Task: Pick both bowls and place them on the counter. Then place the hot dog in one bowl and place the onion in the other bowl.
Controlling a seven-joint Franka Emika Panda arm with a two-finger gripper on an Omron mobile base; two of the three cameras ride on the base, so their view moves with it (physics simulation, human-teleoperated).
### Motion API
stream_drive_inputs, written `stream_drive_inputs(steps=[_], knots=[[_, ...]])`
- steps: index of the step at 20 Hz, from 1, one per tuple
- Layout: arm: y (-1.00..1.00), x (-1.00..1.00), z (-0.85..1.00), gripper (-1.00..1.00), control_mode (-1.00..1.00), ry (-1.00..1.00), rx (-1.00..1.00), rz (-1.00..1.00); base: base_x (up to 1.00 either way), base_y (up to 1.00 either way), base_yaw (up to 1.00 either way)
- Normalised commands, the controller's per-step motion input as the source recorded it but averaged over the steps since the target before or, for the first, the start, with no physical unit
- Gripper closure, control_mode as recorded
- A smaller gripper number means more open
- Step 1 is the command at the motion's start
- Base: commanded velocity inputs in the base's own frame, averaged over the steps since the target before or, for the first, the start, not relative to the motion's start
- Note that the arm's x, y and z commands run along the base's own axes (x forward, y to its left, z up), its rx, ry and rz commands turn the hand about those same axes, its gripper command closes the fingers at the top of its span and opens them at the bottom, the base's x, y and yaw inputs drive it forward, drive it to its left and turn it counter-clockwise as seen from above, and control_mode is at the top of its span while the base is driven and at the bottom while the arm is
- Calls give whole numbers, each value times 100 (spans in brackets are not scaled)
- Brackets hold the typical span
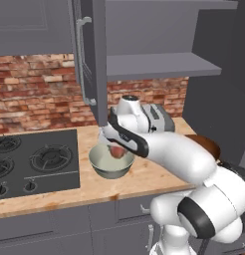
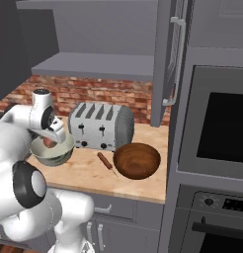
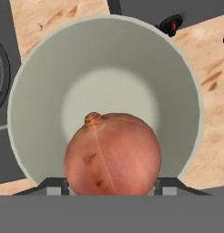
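Gripping the onion (image 3: 113, 154) between its fingers (image 3: 53, 187), the hand (image 3: 112, 189) hangs right over the grey-green bowl (image 3: 104, 59). Hand view: onion at 6 o'clock, a finger pad tight against each flank, cream bowl floor behind it. Onion skin reddish-brown, small stem nub pointing to 12. Whether it touches the bowl floor, cannot tell.

Left base view: grey-green bowl (image 1: 110, 164) upright on the desk (image 1: 60, 194), just right of the black stove (image 1: 35, 162). Onion (image 1: 116, 151) shows at the bowl's mouth, under the hand (image 1: 114, 144); it looks at or just above rim level. White arm reaches in from 4 o'clock.

Right base view: same bowl (image 2: 52, 154) at 9 o'clock, hand (image 2: 50, 139) over it, onion (image 2: 48, 143) partly visible below the hand. Brown bowl (image 2: 137, 160) sits upright on the desk (image 2: 84, 173) near centre, well apart from the first bowl. Hot dog (image 2: 106, 162) lies flat on the desk just beside the brown bowl, at its 9 o'clock, between the two bowls; touching the brown bowl or not, cannot tell.

Toaster (image 2: 101, 126), silver with four slots, stands behind both bowls at 12 o'clock, against the brick wall (image 2: 94, 91). Open cabinet door (image 2: 168, 59) hangs above at 1 o'clock. Oven (image 2: 217, 133) fills the tall unit at 3 o'clock.
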Motion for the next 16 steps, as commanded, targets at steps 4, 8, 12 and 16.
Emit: stream_drive_inputs(steps=[4,8,12,16], knots=[[14,21,-25,100,-100,7,0,4,0,0,0],[15,7,-17,100,-100,2,0,4,0,0,0],[5,3,-19,100,-100,3,0,3,0,0,0],[1,4,-26,100,-100,5,0,1,0,0,0]])
